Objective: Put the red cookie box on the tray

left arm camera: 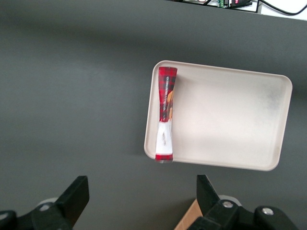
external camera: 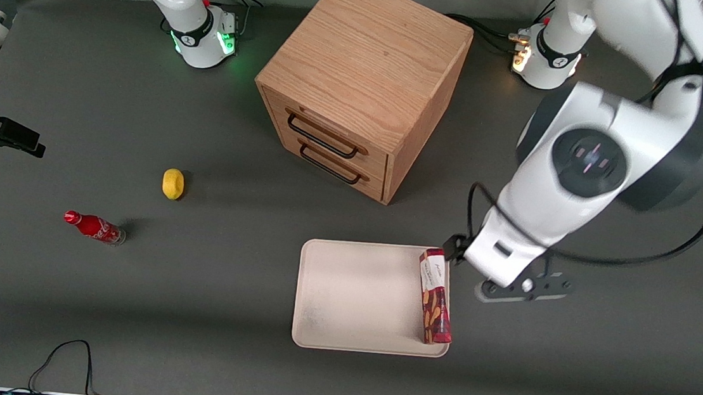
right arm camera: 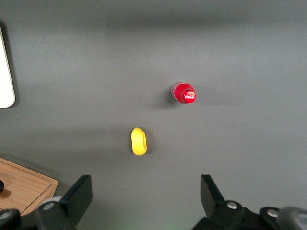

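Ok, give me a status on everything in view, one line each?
red cookie box: lying flat on the tray, along the edge nearest the working arm.
tray: flat on the table, otherwise bare.
gripper: raised above the table, jaws open, holding nothing.
cabinet: both drawers closed.
soda bottle: lying on its side.
lemon: loose on the table.

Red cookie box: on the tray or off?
On: red cookie box lies along tray edge; open gripper hovers above it.

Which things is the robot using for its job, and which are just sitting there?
For the job: red cookie box lying on the tray; gripper, open, raised above the table near them.

Just sitting there: lemon, soda bottle, wooden drawer cabinet.
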Tool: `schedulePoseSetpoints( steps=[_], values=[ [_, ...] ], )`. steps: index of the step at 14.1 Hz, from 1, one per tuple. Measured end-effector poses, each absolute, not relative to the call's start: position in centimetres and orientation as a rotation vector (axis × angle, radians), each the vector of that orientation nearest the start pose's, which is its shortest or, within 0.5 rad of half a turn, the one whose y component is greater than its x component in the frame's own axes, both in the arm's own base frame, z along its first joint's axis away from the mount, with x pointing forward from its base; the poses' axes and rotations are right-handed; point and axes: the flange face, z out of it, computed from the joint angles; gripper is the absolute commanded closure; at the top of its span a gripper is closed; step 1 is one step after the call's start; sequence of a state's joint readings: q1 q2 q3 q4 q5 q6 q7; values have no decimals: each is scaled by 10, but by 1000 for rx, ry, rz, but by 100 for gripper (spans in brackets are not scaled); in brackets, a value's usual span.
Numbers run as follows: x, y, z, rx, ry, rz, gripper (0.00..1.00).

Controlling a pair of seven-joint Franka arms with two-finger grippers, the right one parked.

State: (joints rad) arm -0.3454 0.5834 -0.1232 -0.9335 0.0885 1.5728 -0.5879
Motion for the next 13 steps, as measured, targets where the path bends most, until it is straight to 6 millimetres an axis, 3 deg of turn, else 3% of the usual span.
schedulePoseSetpoints(
  steps=[3, 5, 8, 10, 13],
  values=[
    [649, -266, 575, -3124, -273, -74, 0],
    [657, -221, 576, -3098, -338, -13, 0],
    [666, -147, 567, -3080, -302, 56, 0],
    [660, -105, 564, -3077, -278, 66, 0],
    [639, -68, 563, -3077, -225, 31, 0]
  ],
)
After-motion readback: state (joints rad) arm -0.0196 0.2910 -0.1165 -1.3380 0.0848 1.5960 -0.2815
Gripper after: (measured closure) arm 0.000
